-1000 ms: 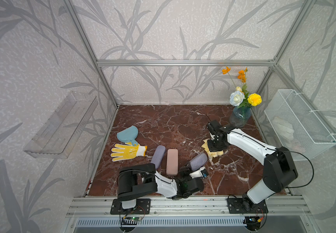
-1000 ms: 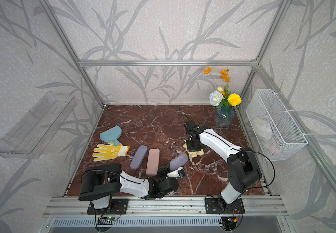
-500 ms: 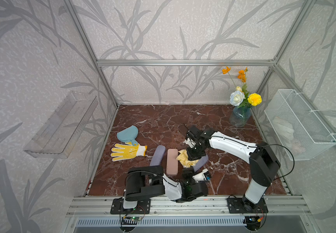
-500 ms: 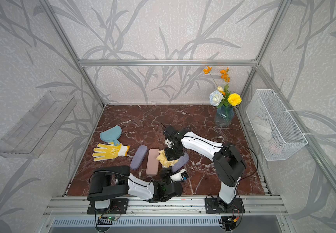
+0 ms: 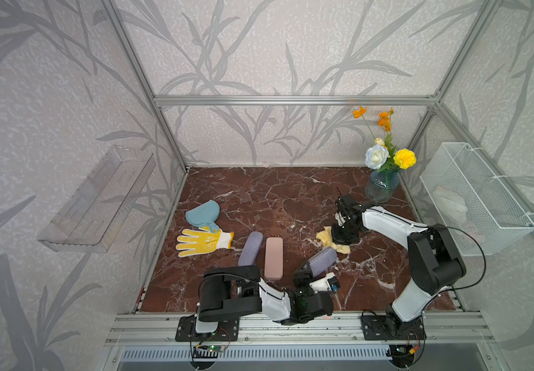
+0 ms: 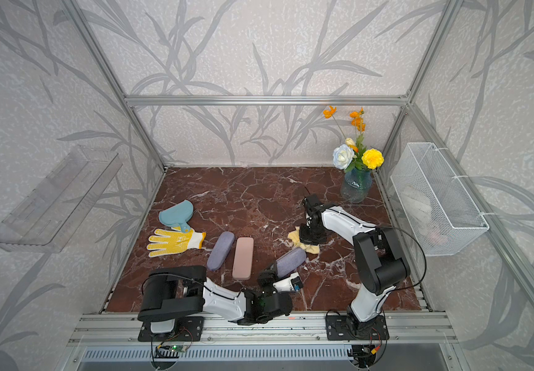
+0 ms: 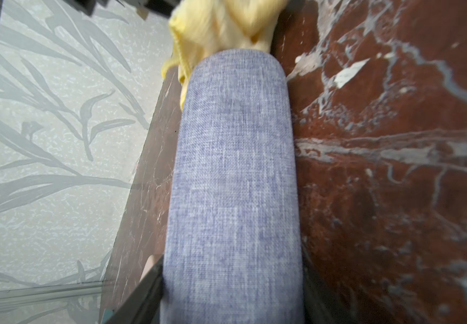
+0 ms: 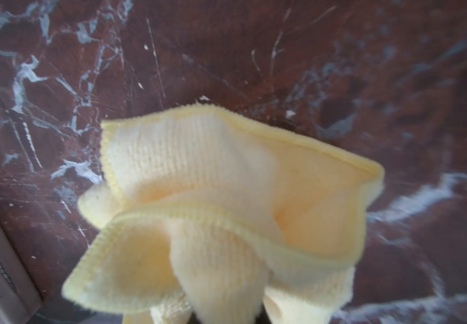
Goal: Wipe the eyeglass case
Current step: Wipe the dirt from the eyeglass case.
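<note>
1. Left gripper (image 5: 306,271) (image 6: 270,273): jaws pinch the near end of the blue-grey eyeglass case (image 5: 323,260) (image 6: 291,260). In the left wrist view, dark jaw parts flank both sides of the case (image 7: 235,182).
2. The case sits front-centre over the marble tabletop (image 5: 275,199), angled, with its far end pointing at the right arm's tool. Cannot tell if that end rests on the marble.
3. Right gripper (image 5: 342,237) (image 6: 312,237) points down, jaws pressed together on a bunched yellow cloth (image 5: 323,236) (image 6: 294,237). Folds spill out in the right wrist view (image 8: 226,210).
4. The cloth meets the case's far end in the left wrist view (image 7: 226,25). Touching or just behind it, cannot tell.
5. Lilac eyeglass case (image 5: 250,249) and pink eyeglass case (image 5: 273,258) lie side by side, left of the held case, near but apart.
6. Yellow dotted glove (image 5: 201,242) lies flat further left. A teal scoop-shaped item (image 5: 203,213) sits behind it, its handle touching the glove.
7. Blue glass vase (image 5: 381,189) with flowers stands in the back right corner.
8. White wire basket (image 5: 477,205) hangs on the right wall, clear plastic shelf (image 5: 98,199) on the left wall.
</note>
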Motion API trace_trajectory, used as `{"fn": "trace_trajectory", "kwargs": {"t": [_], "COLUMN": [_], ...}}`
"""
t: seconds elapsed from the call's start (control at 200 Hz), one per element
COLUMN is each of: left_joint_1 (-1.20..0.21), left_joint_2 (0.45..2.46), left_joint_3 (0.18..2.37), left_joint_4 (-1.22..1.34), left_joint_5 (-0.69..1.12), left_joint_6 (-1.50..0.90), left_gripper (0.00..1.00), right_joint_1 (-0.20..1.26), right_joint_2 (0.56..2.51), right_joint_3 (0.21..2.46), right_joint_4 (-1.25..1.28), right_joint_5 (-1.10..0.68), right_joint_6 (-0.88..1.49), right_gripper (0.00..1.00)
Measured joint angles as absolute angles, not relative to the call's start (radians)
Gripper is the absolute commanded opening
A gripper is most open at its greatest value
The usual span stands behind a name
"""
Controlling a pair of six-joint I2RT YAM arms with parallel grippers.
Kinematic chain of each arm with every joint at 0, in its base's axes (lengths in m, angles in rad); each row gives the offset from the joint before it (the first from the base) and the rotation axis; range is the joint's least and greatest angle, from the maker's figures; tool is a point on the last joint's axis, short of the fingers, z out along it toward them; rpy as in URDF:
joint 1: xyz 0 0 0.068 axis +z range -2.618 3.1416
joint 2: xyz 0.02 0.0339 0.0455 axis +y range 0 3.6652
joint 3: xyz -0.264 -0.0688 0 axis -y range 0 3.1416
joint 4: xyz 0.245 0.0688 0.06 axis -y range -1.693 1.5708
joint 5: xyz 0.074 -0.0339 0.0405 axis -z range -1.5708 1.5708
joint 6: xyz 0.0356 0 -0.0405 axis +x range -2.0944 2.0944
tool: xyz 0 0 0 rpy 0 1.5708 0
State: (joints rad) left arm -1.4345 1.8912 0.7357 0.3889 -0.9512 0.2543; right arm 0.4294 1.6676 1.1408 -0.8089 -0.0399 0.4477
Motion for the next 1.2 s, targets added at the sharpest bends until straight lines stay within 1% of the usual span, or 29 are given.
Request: {"fn": "trace_trajectory", "kwargs": {"t": [0.08, 0.145, 0.22, 0.29, 0.375, 0.42, 0.48, 0.545, 0.65, 0.8, 0.885, 0.96, 1.075, 1.205], "left_joint_1": [-1.43, -1.427, -1.427, -1.426, -1.426, -1.426, -1.426, -1.425, -1.424, -1.411, -1.382, -1.34, -1.286, -1.268], "left_joint_2": [1.893, 1.895, 1.898, 1.9, 1.901, 1.901, 1.901, 1.901, 1.901, 1.889, 1.861, 1.821, 1.79, 1.779], "left_joint_3": [0.736, 0.736, 0.736, 0.736, 0.736, 0.736, 0.736, 0.737, 0.74, 0.744, 0.739, 0.736, 0.736, 0.738], "left_joint_4": [0.383, 0.377, 0.374, 0.373, 0.371, 0.369, 0.367, 0.368, 0.366, 0.356, 0.343, 0.313, 0.284, 0.262], "left_joint_5": [-0.964, -0.974, -0.983, -0.991, -0.997, -0.997, -0.996, -0.992, -0.982, -0.939, -0.865, -0.769, -0.662, -0.622], "left_joint_6": [0.25, 0.246, 0.241, 0.236, 0.232, 0.231, 0.23, 0.231, 0.239, 0.239, 0.234, 0.227, 0.212, 0.191], "left_gripper": [0.26, 0.26, 0.26, 0.26, 0.26, 0.26, 0.26, 0.26, 0.25, 0.24, 0.24, 0.23, 0.22, 0.19], "right_joint_1": [0.519, 0.587, 0.651, 0.686, 0.69, 0.676, 0.625, 0.556, 0.44, 0.376, 0.379, 0.399, 0.449, 0.499], "right_joint_2": [1.63, 1.611, 1.596, 1.593, 1.608, 1.623, 1.63, 1.628, 1.634, 1.658, 1.66, 1.663, 1.721, 1.824], "right_joint_3": [1.236, 1.308, 1.332, 1.28, 1.18, 1.135, 1.099, 1.086, 1.085, 1.116, 1.124, 1.156, 1.25, 1.283], "right_joint_4": [-0.862, -0.873, -0.856, -0.809, -0.755, -0.739, -0.71, -0.708, -0.716, -0.762, -0.795, -0.813, -0.843, -0.842], "right_joint_5": [0.045, 0.036, -0.051, -0.194, -0.348, -0.402, -0.479, -0.5, -0.448, -0.194, -0.108, -0.071, -0.062, -0.071], "right_joint_6": [0.422, 0.414, 0.426, 0.466, 0.509, 0.525, 0.527, 0.513, 0.47, 0.424, 0.399, 0.356, 0.279, 0.229], "right_gripper": [0.0, 0.0, 0.0, 0.0, 0.0, 0.0, 0.0, 0.0, 0.0, 0.0, 0.0, 0.0, 0.0, 0.0]}}
